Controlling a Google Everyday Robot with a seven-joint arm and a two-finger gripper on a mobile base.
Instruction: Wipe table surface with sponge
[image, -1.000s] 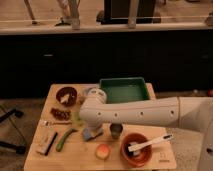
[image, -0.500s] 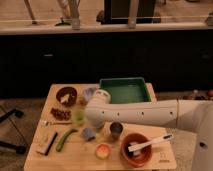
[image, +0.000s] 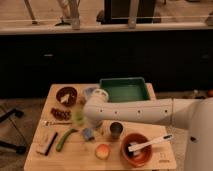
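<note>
The light tan wooden table surface (image: 80, 157) holds many small items. The small blue-grey sponge (image: 89, 133) lies on it at centre front, left of the metal cup (image: 116, 130). My white arm reaches in from the right and bends down at its rounded end (image: 97, 106). My gripper (image: 95, 125) hangs under that bend, right above the sponge and a little clear of its top. The arm's end hides the gripper's grasp.
A green tray (image: 125, 80) stands at the back. A brown bowl (image: 66, 95) is at the back left and an orange bowl (image: 136, 149) with a white utensil at the front right. An orange-pink fruit (image: 102, 150), a green vegetable (image: 65, 139) and a pale cup (image: 79, 116) lie nearby.
The arm's bent end has shifted slightly down towards the table. The sponge under it has stayed in place.
</note>
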